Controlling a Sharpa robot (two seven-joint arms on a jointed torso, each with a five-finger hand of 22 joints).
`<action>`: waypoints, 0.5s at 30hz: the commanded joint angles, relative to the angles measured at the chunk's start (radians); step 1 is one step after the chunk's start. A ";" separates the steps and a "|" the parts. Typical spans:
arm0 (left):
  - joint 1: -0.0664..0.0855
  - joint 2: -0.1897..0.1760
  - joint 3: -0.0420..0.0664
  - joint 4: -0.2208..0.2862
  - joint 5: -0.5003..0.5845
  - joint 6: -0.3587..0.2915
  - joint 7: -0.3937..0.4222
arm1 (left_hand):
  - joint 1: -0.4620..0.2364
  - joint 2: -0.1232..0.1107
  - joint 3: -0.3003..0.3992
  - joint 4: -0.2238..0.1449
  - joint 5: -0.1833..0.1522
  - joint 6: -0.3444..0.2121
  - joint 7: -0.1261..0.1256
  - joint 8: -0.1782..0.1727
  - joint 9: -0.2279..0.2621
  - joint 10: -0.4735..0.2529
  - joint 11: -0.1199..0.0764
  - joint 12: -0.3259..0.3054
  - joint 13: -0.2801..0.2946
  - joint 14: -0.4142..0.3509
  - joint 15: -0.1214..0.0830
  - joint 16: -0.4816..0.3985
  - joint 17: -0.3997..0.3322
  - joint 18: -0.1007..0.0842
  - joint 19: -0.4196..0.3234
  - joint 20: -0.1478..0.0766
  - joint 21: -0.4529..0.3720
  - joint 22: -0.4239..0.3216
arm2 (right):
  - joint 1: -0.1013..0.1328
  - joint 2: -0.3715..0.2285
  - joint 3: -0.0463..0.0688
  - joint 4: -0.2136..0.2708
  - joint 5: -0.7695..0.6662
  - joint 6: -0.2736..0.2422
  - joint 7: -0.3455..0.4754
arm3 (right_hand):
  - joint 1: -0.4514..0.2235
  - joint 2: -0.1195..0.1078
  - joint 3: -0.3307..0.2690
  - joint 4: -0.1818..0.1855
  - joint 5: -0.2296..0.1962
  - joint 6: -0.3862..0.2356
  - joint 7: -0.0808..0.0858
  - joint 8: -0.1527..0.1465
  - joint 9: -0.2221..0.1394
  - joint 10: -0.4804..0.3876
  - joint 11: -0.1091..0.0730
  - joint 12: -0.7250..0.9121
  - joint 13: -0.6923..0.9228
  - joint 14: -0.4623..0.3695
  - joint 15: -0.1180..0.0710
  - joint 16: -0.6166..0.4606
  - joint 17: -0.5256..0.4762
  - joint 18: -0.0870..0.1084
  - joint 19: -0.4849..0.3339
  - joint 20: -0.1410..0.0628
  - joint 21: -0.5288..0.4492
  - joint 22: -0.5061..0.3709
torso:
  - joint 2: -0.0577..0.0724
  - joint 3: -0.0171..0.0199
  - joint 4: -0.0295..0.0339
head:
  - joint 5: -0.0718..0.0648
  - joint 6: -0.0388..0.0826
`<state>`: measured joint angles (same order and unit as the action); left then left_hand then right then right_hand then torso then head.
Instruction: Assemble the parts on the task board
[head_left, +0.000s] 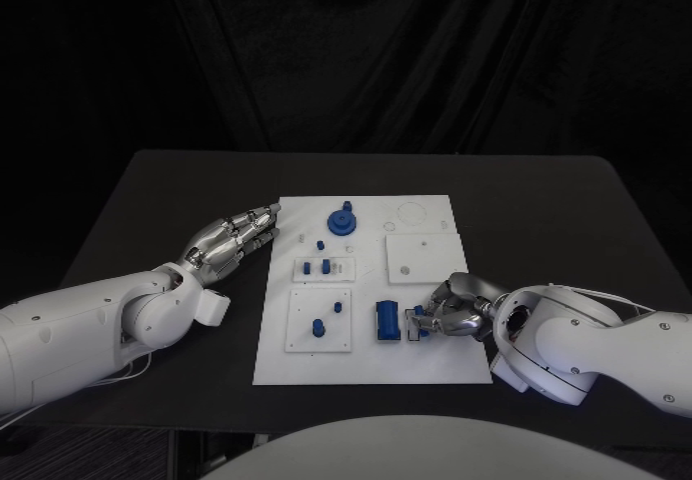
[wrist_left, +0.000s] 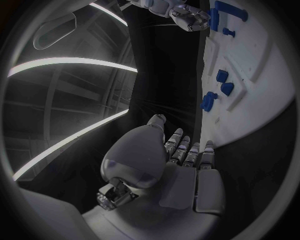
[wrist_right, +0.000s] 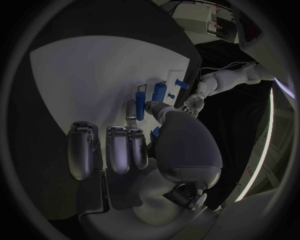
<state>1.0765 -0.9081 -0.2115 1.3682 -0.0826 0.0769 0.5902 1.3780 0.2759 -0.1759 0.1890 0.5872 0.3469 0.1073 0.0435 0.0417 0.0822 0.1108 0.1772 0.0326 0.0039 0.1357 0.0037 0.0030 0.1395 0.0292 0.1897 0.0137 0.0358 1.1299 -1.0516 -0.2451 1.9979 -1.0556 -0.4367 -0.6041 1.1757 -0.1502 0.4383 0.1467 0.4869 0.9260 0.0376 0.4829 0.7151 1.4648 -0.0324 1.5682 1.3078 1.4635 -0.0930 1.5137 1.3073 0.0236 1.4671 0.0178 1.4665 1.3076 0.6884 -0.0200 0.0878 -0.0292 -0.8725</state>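
Head view: the right hand (head_left: 450, 312) rests over the near right part of the board (head_left: 433, 365), its fingertips reaching toward a tall blue block (head_left: 388, 321) that stands just beside them. A small blue bit (head_left: 420, 325) shows at the fingertips, between hand and block; it looks pinched, but I cannot tell for sure whether the fingers clamp it or only touch it. My guess is the hand is bringing this piece to the block to seat it, which would explain the curled pose well above the plate.

In the right wrist view the same hand (wrist_right: 134, 150) has its fingers curled down toward the board (wrist_right: 94, 85), with the thumb tip close against a blue part (wrist_right: 149, 106) beside the upright block (wrist_right: 140, 105).

The left hand (head_left: 231, 240) lies off the board's far left edge, fingers stretched out and slightly apart, holding nothing; it seems parked clear so the right hand can work. Just beyond its fingertips on the board sits a round blue knob (head_left: 343, 221), and nearer, small blue pegs (head_left: 326, 267) in a raised tile. In the left wrist view that hand (wrist_left: 181, 160) lies flat beside the board edge (wrist_left: 250, 125).
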 joint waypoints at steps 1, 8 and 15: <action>-0.002 -0.001 0.001 0.002 0.004 0.010 0.010 | -0.004 0.004 0.000 -0.005 0.000 0.002 0.007 0.003 0.001 0.002 0.005 0.004 0.001 0.000 0.003 -0.002 -0.001 -0.011 -0.001 0.007 0.005 0.000 | 0.000 0.005 0.000 -0.001 0.011 -0.019 0.018 | -0.009 0.002 0.036 -0.027 -0.008 -0.002 -0.005 -0.001 -0.001 0.106 -0.007 0.003 0.263 0.083 -0.007 0.004 0.125 0.003 0.062 -0.007 0.002 0.228 | -0.001 0.0002 0.0002 | 0.001 0.000; -0.002 0.000 0.001 0.001 0.004 0.011 0.009 | -0.004 0.004 0.000 -0.005 0.000 0.001 0.007 0.003 0.001 0.002 0.004 0.004 0.001 0.000 0.003 -0.002 -0.001 -0.011 -0.001 0.007 0.005 0.000 | 0.000 0.013 0.000 -0.003 0.011 -0.011 0.020 | -0.030 0.001 0.019 -0.014 0.002 -0.003 -0.003 -0.002 -0.003 0.106 -0.005 0.003 0.263 0.082 -0.005 0.003 0.120 0.004 0.060 -0.005 -0.001 0.227 | 0.000 -0.0001 -0.0007 | 0.001 0.000; -0.002 0.002 0.001 0.000 0.004 0.013 0.008 | -0.004 0.004 0.001 -0.005 0.001 0.001 0.008 0.003 0.001 0.001 0.004 0.003 0.001 0.000 0.003 -0.002 -0.001 -0.011 -0.001 0.007 0.005 0.000 | -0.001 0.017 0.000 -0.005 -0.001 0.014 0.000 | -0.038 -0.001 0.006 -0.009 0.010 -0.005 -0.001 -0.004 -0.005 0.106 -0.003 0.003 0.263 0.080 -0.004 -0.001 0.110 0.005 0.057 -0.004 -0.007 0.225 | 0.000 -0.0001 0.0001 | 0.000 0.000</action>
<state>1.0764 -0.9081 -0.2115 1.3668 -0.0826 0.0780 0.5885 1.3780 0.2759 -0.1759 0.1890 0.5872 0.3469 0.1074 0.0435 0.0416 0.0822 0.1108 0.1772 0.0324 0.0039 0.1358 0.0037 0.0031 0.1394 0.0292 0.1897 0.0137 0.0358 1.1299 -1.0350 -0.2451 1.9927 -1.0482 -0.4358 -0.5955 1.1444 -0.1526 0.4516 0.1378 0.4956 0.9235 0.0407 0.4820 0.7108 1.4647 -0.0323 1.5682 1.3078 1.4635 -0.0928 1.5137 1.3073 0.0237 1.4670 0.0178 1.4625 1.3075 0.6878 -0.0199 0.0878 -0.0298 -0.8725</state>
